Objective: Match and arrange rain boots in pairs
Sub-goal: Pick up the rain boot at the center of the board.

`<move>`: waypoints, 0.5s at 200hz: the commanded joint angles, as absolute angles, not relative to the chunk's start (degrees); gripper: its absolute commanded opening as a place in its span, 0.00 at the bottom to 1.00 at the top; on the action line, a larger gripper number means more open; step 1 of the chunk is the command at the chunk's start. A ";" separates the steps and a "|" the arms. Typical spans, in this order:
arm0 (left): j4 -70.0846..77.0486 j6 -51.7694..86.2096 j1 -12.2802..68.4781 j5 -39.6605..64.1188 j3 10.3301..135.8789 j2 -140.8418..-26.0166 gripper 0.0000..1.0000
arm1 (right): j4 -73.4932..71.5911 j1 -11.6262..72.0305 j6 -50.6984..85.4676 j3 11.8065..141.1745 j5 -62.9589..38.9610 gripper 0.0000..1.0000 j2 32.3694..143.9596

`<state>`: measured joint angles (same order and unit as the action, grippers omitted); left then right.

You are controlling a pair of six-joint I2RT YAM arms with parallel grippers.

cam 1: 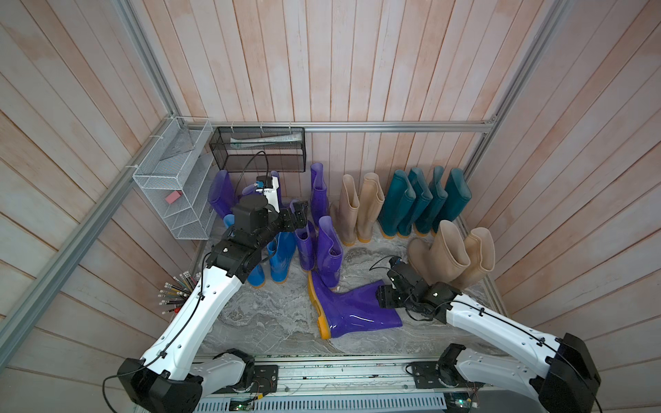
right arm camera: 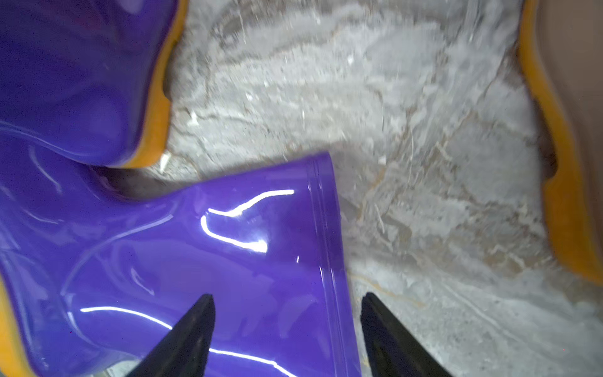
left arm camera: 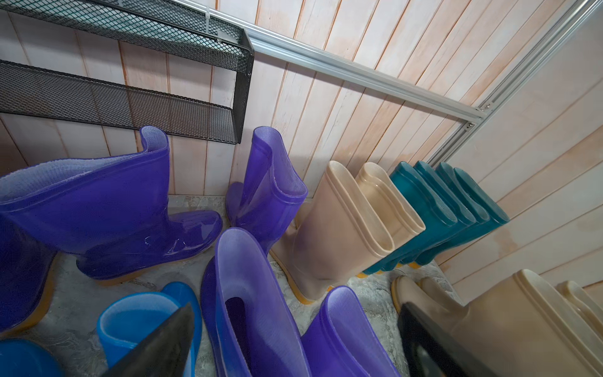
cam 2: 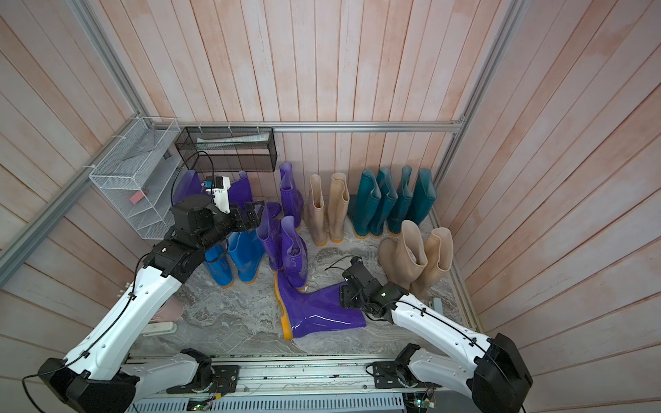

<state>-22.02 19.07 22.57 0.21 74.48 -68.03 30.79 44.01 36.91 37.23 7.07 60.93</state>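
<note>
The fallen purple boot [cam 1: 357, 314] lies on its side on the marbled tabletop [cam 1: 268, 321] directly in front of the right gripper [cam 1: 384, 296], its cuff turned toward the gripper and its orange-yellow sole at the far end. That sole end sits close against a standing purple boot [cam 1: 329, 250] beyond it. In the right wrist view the right gripper [right arm camera: 287, 295] is parted and pinching nothing: one finger hangs over the glossy shaft of the boot [right arm camera: 212, 261], while the other is past the ribbed cuff edge, over bare tabletop. Just behind and to the outer side of this gripper stands a beige pair [cam 1: 450, 257]. The left gripper [cam 1: 298, 214] is spread wide and empty, poised above the blue pair [cam 1: 275, 257] and the purple boots beneath it, with the teal boots [cam 1: 425, 200] well off to its far side by the wall. The boot looks like thin, shiny rubber, so the shaft will probably fold and slide under a squeeze on its flat side. The thick sole is likely the heavier end and may swing down once the boot is lifted. The safest hold seems to be the cuff, one finger inside the opening and one outside across the raised rim band, which should stop the slick wall from slipping through. Whether the opening gapes enough to admit a finger cannot be told from these views.
</note>
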 commanded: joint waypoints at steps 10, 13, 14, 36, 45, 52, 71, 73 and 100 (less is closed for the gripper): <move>-20.13 19.45 22.50 0.00 71.93 -64.72 1.00 | 30.63 44.24 49.97 28.91 2.70 0.75 51.68; -20.06 19.67 22.50 0.04 71.62 -64.55 1.00 | 30.53 44.22 50.89 27.84 2.49 0.75 50.75; -20.05 19.72 22.50 0.07 71.54 -64.49 1.00 | 30.47 44.22 51.33 27.54 2.43 0.75 50.33; -19.10 20.54 22.50 0.77 69.67 -63.30 1.00 | 27.57 43.99 56.91 20.38 -1.65 0.75 44.40; -19.00 20.72 22.50 0.96 69.22 -63.15 1.00 | 25.20 43.79 57.71 18.00 -3.82 0.76 43.16; -18.92 20.82 22.50 0.90 68.86 -63.08 1.00 | 23.43 43.53 58.07 16.65 -5.53 0.75 42.58; -18.98 20.75 22.50 0.61 68.78 -63.28 1.00 | 20.89 42.58 58.30 14.54 -8.32 0.74 41.84; -19.05 20.74 22.50 0.55 68.85 -63.28 1.00 | 21.06 42.48 58.34 14.40 -8.34 0.74 41.84; -19.19 20.30 22.50 0.06 69.33 -63.11 1.00 | 19.78 41.68 57.34 13.91 -10.39 0.61 40.26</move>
<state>-20.10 20.40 22.57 0.21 69.30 -63.59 23.42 42.02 55.77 14.98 -4.93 41.45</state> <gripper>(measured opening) 0.998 0.667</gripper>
